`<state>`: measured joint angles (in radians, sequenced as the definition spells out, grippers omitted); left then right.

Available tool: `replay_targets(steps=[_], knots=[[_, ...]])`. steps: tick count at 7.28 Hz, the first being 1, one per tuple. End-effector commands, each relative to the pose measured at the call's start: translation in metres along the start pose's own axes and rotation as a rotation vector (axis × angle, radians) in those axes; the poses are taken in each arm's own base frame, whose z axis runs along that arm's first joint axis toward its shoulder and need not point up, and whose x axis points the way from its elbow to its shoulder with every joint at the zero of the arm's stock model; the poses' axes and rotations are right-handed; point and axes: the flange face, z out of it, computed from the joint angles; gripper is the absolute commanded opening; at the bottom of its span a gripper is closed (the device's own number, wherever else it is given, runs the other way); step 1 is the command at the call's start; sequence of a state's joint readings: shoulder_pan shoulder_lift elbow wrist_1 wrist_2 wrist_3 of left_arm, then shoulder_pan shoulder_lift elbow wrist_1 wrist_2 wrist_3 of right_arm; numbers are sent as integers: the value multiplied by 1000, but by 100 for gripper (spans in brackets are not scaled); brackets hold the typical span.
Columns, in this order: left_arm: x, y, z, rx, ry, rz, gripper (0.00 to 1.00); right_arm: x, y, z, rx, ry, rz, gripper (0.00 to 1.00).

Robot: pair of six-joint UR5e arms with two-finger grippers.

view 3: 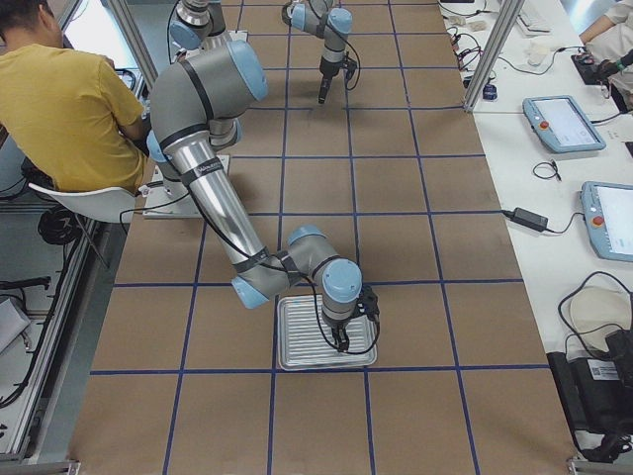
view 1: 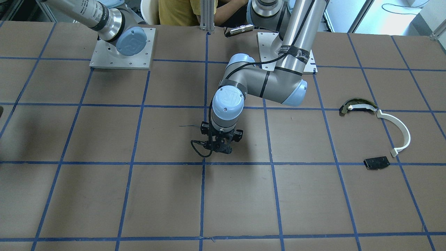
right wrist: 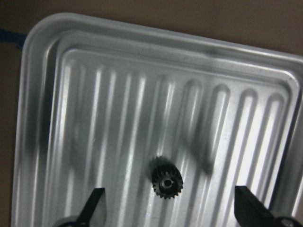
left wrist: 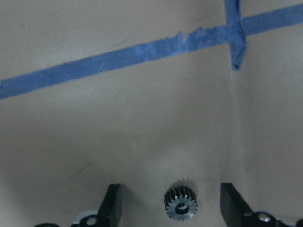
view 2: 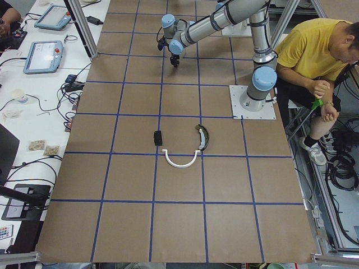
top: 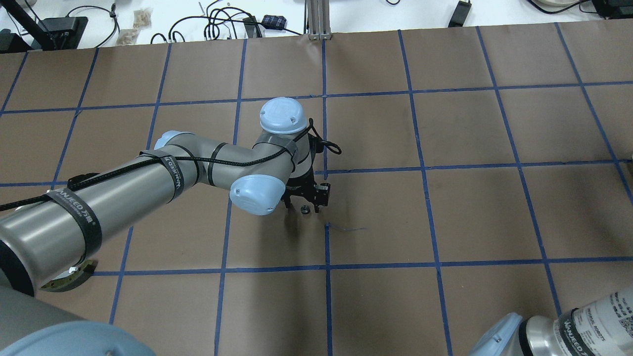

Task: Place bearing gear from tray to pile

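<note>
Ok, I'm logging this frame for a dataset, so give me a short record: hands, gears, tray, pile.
left hand: open, small gear on the brown paper between its fingers
right hand: open, above a second gear lying in the metal tray
pile: white curved strip, dark curved piece, black plate; no gear visible there

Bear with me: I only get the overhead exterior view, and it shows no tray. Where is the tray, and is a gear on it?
Observer: The tray lies under the open right gripper; one bearing gear sits on it.
Operator: And the drop-off?
Observer: The pile lies on the robot's left side of the table: white curved strip, dark curved piece, flat black plate.
</note>
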<state>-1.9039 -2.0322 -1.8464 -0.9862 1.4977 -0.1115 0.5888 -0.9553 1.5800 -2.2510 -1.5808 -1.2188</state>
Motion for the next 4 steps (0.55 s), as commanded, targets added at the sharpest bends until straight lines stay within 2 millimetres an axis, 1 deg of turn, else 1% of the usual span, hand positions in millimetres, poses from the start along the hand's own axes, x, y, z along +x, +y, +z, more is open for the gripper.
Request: replay_targets(steps=[1,2,4], knots=[[2,-2,1,-2,9,-12,39,0,-4,5,27,-17,-10,84],[1,-1,1,-5,4,-18,2,0,-4,10,25,-22,-13,77],[-1,-2,0,-4,-3,-39,0,0,-3,11,17,-25,-53,72]])
